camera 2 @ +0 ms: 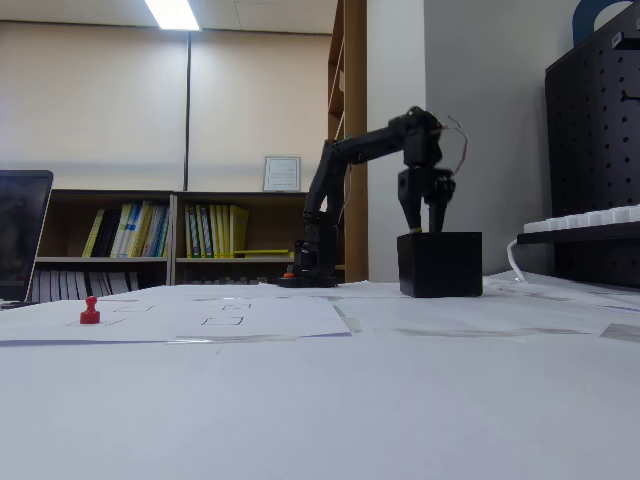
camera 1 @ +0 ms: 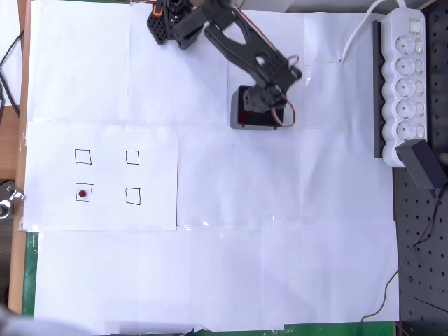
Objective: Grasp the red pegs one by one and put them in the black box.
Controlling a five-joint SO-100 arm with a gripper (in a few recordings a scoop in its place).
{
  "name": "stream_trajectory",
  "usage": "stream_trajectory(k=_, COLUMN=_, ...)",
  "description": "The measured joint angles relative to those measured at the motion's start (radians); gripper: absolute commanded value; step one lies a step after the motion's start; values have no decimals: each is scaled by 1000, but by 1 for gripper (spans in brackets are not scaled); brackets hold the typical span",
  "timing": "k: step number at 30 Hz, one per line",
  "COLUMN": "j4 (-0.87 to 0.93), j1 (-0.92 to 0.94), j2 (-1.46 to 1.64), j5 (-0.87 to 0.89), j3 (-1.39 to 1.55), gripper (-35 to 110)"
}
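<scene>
The surface (camera 1: 280,245) is papered in white sheets, and the black arm (camera 1: 238,42) reaches from its base at the top of the overhead view down to the black box (camera 1: 241,115), which stands near the middle of the upper half. The claw (camera 2: 424,222) hangs straight above the box's open top in the fixed view, fingertips just over the rim; whether its jaws are parted or pinched on a peg I cannot tell, since the wrist covers them from above and they are dark against the dark box from the side. Red shows inside the box in the overhead view, likely pegs already dropped. One red peg (camera 1: 82,193) stands upright in the lower-left drawn square (camera 1: 84,192) (the other three squares are bare), well apart from the box. The step in hand reads as a release over the box. To do it well, the claw should open fully while centred over the opening, then rise clear of the walls before swinging toward the last peg, descending on it vertically so the fingers straddle its small head.
</scene>
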Motion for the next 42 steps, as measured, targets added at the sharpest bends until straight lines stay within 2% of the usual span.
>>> stream_trajectory(k=9, j4=29, j1=26, j2=-52, j5=21, j3=57, gripper=18)
stream_trajectory(k=13, j4=12, j1=118, j2=-244, j5=86, j3=83, gripper=18)
stream_trajectory(k=16, j4=-107, j1=261, j2=-465, j5=192, j3=-51, gripper=19)
stream_trajectory(k=19, j4=-281, j1=474, j2=-683, j5=353, j3=-328, gripper=18)
stream_trajectory(k=23, j4=-566, j1=799, j2=-813, j5=604, j3=-779, gripper=17)
stream_trajectory(k=28, j4=-1126, j1=1086, j2=-709, j5=727, j3=-1166, gripper=17)
stream_trajectory(k=31, j4=-1460, j1=1186, j2=-518, j5=721, j3=-1183, gripper=17)
stream_trajectory(k=36, j4=-1859, j1=1220, j2=-193, j5=643, j3=-1129, gripper=18)
stream_trajectory(k=39, j4=-2060, j1=1235, j2=-14, j5=611, j3=-1063, gripper=18)
stream_trajectory(k=42, j4=-2154, j1=1243, j2=133, j5=594, j3=-973, gripper=17)
